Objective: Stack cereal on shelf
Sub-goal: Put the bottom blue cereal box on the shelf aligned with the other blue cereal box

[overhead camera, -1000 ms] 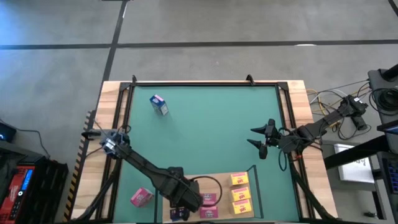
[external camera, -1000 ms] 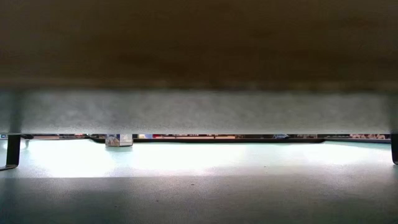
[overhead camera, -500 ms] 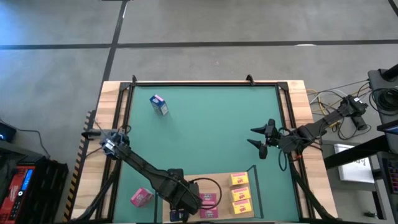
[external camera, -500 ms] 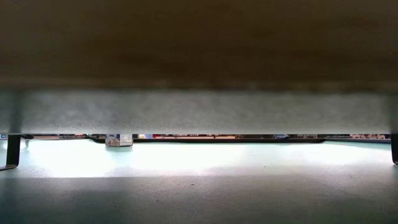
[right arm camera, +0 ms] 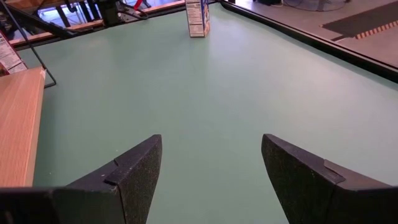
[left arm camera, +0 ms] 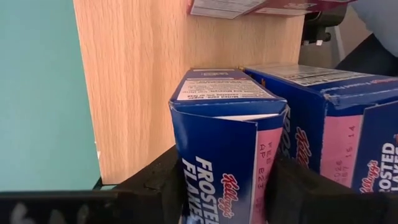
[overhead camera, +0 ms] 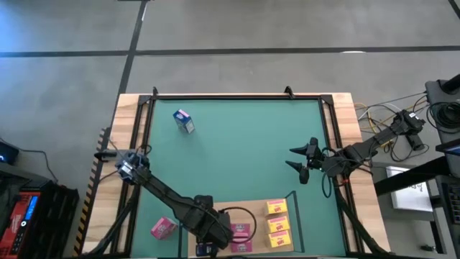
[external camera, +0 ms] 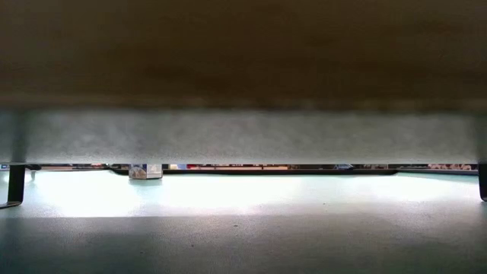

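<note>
The shelf, a light-wood board [overhead camera: 255, 216] with thin dark posts, lies at the table's near edge. On it are three yellow boxes [overhead camera: 278, 222] and two pink boxes [overhead camera: 241, 231]. My left gripper [overhead camera: 208, 243] is over the board's left end, shut on a blue cereal box [left arm camera: 221, 155]. A second blue box [left arm camera: 336, 118] stands right beside it. One pink box [overhead camera: 163, 228] lies on the green mat, near left. Another blue box [overhead camera: 183, 121] stands at the far left. My right gripper [overhead camera: 300, 162] hovers open and empty at the right. My left gripper pinches the blue box between its two fingers, one on each of its long sides [left arm camera: 181, 171], at the box's near end. The fingers lie along the box. Whether the box rests on the board [left arm camera: 137, 74] or is held clear, I cannot tell.
The green mat [overhead camera: 237, 151] is bare across its middle and far right. A dark frame runs round the mat's edges. The low view looks under the board and shows the far blue box [external camera: 144, 171]. The right wrist view shows that box [right arm camera: 198, 15] across open mat.
</note>
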Robot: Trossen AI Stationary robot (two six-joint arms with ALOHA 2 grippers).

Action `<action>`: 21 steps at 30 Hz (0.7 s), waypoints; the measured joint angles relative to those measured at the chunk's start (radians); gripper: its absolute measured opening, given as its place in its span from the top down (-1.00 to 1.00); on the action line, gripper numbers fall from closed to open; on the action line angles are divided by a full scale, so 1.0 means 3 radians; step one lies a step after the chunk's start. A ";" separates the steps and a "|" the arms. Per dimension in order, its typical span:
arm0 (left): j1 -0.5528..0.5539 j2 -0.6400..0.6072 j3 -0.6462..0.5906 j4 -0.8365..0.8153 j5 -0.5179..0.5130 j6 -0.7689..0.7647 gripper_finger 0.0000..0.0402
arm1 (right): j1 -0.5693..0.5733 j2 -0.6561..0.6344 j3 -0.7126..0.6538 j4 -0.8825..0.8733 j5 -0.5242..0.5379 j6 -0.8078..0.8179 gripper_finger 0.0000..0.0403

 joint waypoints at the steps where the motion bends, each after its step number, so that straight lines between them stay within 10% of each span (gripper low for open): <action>1: 0.0000 0.0000 0.0000 -0.0002 -0.0003 0.0000 0.22 | 0.0000 0.0000 0.0000 0.0000 0.0000 0.0001 -0.32; 21: 0.0001 -0.0013 0.0273 -0.0217 -0.0016 0.0020 -0.16 | 0.0001 0.0000 0.0001 -0.0001 0.0000 0.0001 -0.32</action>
